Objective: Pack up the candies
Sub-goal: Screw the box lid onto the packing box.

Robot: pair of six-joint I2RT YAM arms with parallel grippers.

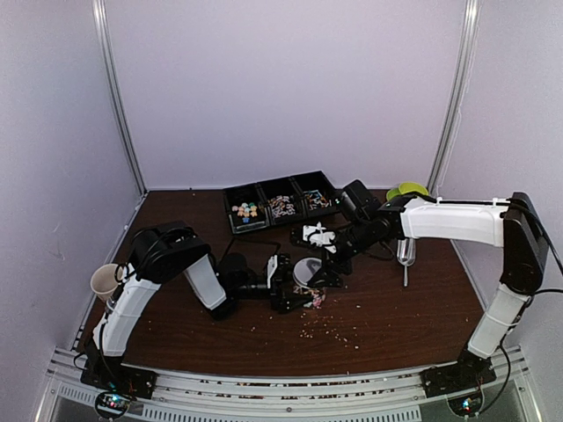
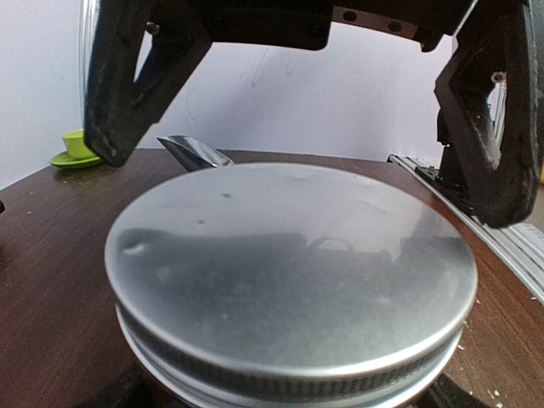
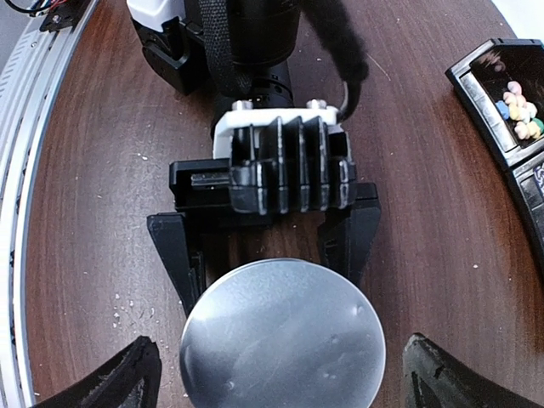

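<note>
1. The jar [image 3: 282,340] stands mid-bench [image 1: 396,316] with its metal lid on.
2. The left gripper [image 1: 292,283] has its jaws spread wide around the jar, probably to steady it. Whether they press it cannot be told.
3. The right gripper [image 3: 289,382] hovers over the lid, jaws fully apart and empty, seemingly placed to screw it tight.
4. The candies [image 3: 520,106] lie in the black tray [image 3: 466,81], in the jar and scattered on the table beside it.
</note>
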